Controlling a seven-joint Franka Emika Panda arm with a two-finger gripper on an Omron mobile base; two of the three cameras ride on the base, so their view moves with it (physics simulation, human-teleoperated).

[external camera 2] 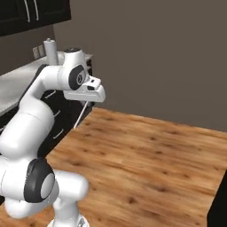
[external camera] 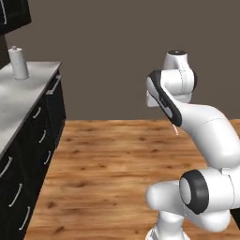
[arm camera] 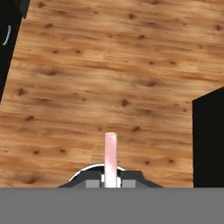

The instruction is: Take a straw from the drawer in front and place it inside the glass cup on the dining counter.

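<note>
One straw point(arm camera: 110, 159) in the gripper point(arm camera: 110, 183), jaws clamped on it. Hand view: the fingertips point(arm camera: 92, 183) sit tight on both sides of the pink-white stick, which runs straight out from between them, away from the camera, over the wooden floor point(arm camera: 109, 65).

Right base view: the straw point(external camera 2: 80, 114) hangs from the hand's underside, slanting down and a bit toward the black cabinets point(external camera 2: 60, 117) (thin pale line, easy to miss). The gripper point(external camera 2: 85, 100) is up in the air, well away from the marble worktop point(external camera 2: 17, 84), pointing down at the floor point(external camera 2: 146, 155).

Left base view: only a short pink bit of the straw point(external camera: 176, 130) pokes out below the forearm; the fingers themselves are hidden behind the arm.

Worktop point(external camera: 21, 101) runs along the left wall, with a white paper-towel roll point(external camera: 18, 63) upright near its far end. Black drawer fronts point(external camera: 35, 140) below it, all flush as far as I can tell. Dark block point(arm camera: 209, 140) at the right edge of the hand view, can't tell what it is.
</note>
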